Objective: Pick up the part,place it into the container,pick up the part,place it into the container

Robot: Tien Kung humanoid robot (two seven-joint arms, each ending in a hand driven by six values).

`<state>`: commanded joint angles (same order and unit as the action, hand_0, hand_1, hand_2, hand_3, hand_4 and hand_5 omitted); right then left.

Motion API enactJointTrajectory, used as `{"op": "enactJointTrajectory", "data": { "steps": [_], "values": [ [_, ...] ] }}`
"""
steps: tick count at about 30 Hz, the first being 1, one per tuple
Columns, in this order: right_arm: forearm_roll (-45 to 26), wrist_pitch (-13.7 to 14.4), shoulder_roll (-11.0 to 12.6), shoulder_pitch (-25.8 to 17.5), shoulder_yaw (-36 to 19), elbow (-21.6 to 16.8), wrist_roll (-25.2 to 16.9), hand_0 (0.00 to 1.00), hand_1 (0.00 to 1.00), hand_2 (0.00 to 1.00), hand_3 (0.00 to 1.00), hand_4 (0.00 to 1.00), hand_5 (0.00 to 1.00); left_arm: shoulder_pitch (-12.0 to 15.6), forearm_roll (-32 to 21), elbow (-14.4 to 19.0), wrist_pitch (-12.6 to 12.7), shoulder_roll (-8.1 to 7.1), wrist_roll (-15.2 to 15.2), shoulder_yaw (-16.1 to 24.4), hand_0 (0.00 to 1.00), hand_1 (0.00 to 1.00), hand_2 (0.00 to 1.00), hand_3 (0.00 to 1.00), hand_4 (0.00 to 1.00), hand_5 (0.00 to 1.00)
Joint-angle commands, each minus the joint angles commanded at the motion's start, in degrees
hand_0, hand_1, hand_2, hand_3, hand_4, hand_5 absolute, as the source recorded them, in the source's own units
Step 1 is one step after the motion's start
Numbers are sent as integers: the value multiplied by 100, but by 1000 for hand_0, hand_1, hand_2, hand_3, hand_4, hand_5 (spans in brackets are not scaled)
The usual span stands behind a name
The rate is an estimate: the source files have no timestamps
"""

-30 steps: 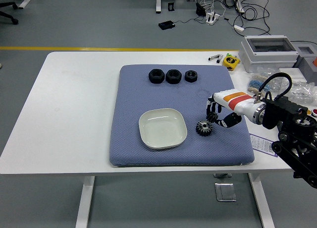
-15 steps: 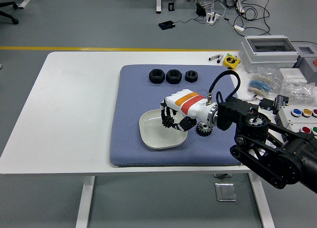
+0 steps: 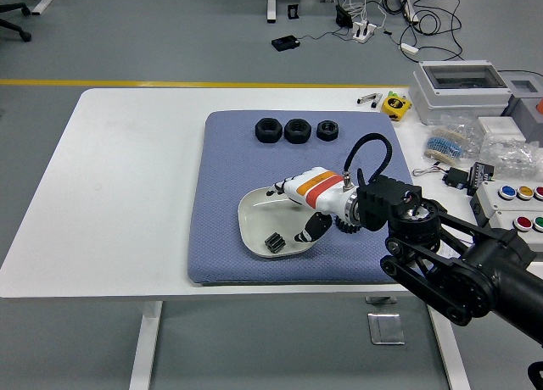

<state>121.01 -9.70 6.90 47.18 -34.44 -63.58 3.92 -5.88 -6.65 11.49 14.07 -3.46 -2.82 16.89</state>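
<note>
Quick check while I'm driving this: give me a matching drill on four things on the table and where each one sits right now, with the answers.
Things:
1. small gear
2. three nuts
3. second gear
4. right hand

Places:
A. in a row at the pad's far edge
B. on the pad, mostly hidden behind the wrist
C. inside the dish
D. over the dish's right rim

Pairs: 1-C, 2-A, 3-B, 4-D. The dish sits on the blue pad.
</note>
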Motion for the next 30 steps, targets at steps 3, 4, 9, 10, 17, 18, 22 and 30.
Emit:
{"op": "enactJointTrajectory", "data": {
  "steps": [3, 4, 9, 10, 17, 18, 22, 30],
  "values": [
    [-38, 82, 77, -21, -219, -147, -16, 493, 636, 798, 900, 998, 202, 6, -16, -1, -3, 1, -6, -4, 707, 590, 665, 571, 568, 590],
    [-54, 108, 108, -18, -311, -201, -22, 493, 636, 798, 900, 998, 202, 6, -11, -1, -4, 0, -4, -3, 707, 590, 665, 571, 568, 590],
    [-40, 85, 305, 32, -666, -427, -26, 486, 629, 770, 861, 998, 199, 4, -8, -3, -4, -8, -4, -5, 705, 585, 665, 571, 570, 592],
    [-40, 55, 340, 42, -694, -443, -27, 486, 629, 770, 861, 998, 199, 4, -2, -4, -4, -9, -2, -1, 705, 585, 665, 571, 570, 592],
    [-28, -245, 683, 11, -633, -224, -54, 491, 625, 753, 808, 998, 194, 12, -15, -11, -1, -6, -6, -2, 704, 584, 665, 572, 570, 592],
    [-9, -300, 708, -16, -629, -150, -63, 491, 625, 753, 808, 998, 194, 14, -12, -10, -1, -5, -5, -1, 704, 584, 665, 572, 570, 592],
    [77, -469, 797, -100, -620, 111, -92, 519, 628, 717, 774, 998, 184, 19, 2, -9, 1, 1, 1, 10, 703, 583, 664, 571, 570, 591],
    [38, -559, 845, -200, -598, 392, -155, 522, 627, 705, 762, 998, 182, 21, 42, -5, 5, 10, 21, 44, 704, 587, 667, 571, 570, 591]
  ]
}}
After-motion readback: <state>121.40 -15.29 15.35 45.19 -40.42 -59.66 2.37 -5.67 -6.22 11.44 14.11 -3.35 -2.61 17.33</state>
